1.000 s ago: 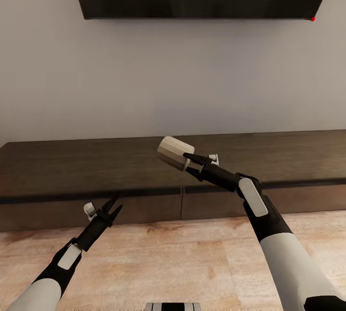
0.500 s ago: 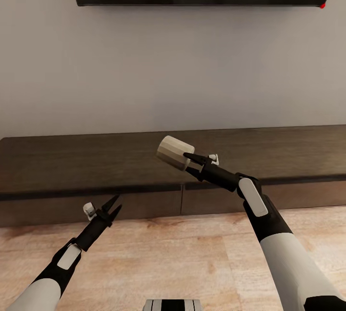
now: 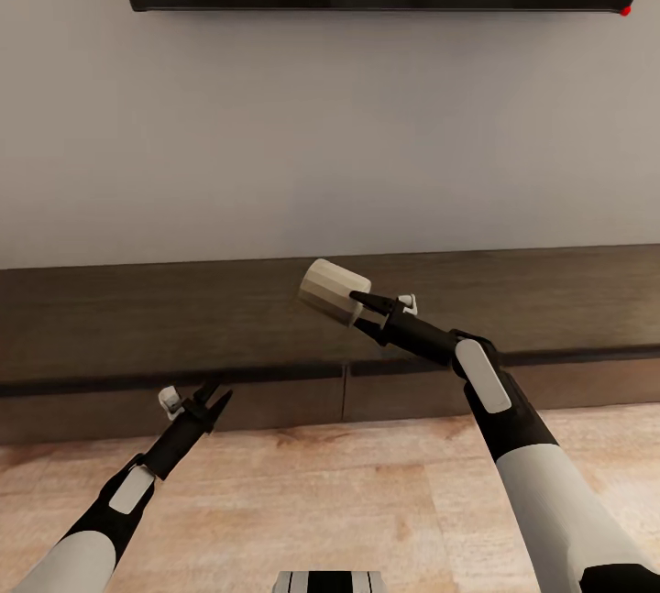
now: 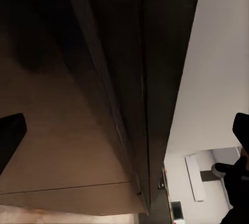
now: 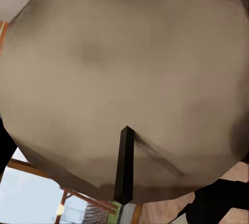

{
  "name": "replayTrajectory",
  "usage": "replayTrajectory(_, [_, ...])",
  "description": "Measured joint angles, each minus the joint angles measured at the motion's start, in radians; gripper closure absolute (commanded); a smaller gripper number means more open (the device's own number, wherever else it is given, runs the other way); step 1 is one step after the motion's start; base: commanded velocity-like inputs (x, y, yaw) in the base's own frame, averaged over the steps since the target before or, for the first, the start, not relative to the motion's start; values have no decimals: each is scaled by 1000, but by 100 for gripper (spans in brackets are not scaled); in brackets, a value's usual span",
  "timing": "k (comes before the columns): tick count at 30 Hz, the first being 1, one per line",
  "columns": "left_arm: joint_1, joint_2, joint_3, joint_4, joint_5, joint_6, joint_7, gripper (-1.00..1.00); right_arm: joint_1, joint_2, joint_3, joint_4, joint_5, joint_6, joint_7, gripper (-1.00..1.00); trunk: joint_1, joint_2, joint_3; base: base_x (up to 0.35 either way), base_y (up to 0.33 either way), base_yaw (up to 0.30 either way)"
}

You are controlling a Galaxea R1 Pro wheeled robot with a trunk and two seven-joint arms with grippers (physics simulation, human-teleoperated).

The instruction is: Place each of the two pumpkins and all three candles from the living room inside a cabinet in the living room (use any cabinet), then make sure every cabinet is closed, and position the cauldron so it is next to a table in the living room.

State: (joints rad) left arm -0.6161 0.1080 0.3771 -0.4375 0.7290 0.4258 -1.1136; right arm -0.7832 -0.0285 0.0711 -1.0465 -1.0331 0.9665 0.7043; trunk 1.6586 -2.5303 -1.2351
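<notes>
Right gripper (image 3: 359, 309) pinching one candle (image 3: 332, 291), left gripper (image 3: 214, 394) spread empty; cabinet (image 3: 275, 391) ahead closed, stowing not done.

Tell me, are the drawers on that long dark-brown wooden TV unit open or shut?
Shut. The long dark-brown wooden TV unit's drawer fronts sit flush beneath the top, with no pale interior showing.

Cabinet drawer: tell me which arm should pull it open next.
Left. The left gripper is open and empty, low in front of the closed cabinet drawer fronts. The right gripper is shut on a candle, held above the cabinet top, so it is probably not free to pull.
</notes>
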Motion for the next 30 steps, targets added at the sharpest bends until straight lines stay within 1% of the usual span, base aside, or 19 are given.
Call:
replayTrajectory(7, [4,12,-7,0,-3,2,-5,-100,0,0,0,0,-2,1,0,100,0,0,0,67,-20,0])
replayTrajectory(24, [1,19,-16,1,-9,3,-2,-100,0,0,0,0,-2,0,0,100,0,0,0,2,0,0])
replayTrajectory(27, [1,19,-12,1,-9,0,1,-100,0,0,0,0,-2,0,0,100,1,0,0,-37,0,0])
replayTrajectory(29, [0,19,0,0,1,0,1,-100,0,0,0,0,-2,0,0,100,1,0,0,-94,0,0])
replayTrajectory(30, [0,19,0,0,1,0,1,-100,0,0,0,0,-2,1,0,100,1,0,0,-51,0,0])
